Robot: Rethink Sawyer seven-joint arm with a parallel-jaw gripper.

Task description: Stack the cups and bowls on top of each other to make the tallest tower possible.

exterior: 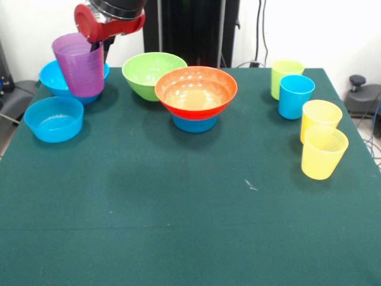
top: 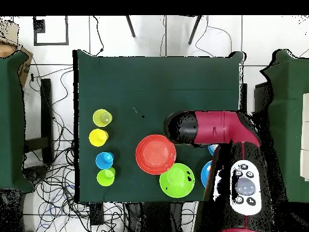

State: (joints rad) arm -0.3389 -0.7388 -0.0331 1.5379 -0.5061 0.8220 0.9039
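My gripper (exterior: pixel 97 46) is at the far left of the front view, shut on the rim of the translucent purple cup (exterior: pixel 79 67), which hangs tilted just over the large blue bowl (exterior: pixel 51 79). At the middle of the table the wide orange bowl (exterior: pixel 196 90) rests on a small blue bowl (exterior: pixel 195 124). Behind it is the lime green bowl (exterior: pixel 150 72). Another blue bowl (exterior: pixel 53 119) stands at the back left. In the overhead view my arm (top: pixel 205 128) hides the gripper and the purple cup, beside the orange bowl (top: pixel 156 154).
On the right of the front view stand a lime green cup (exterior: pixel 285 76), a blue cup (exterior: pixel 295 96) and two yellow cups (exterior: pixel 320 119) (exterior: pixel 324 151). A green cloth (exterior: pixel 178 226) covers the table. Cables lie on the floor (top: pixel 54 175) beside it.
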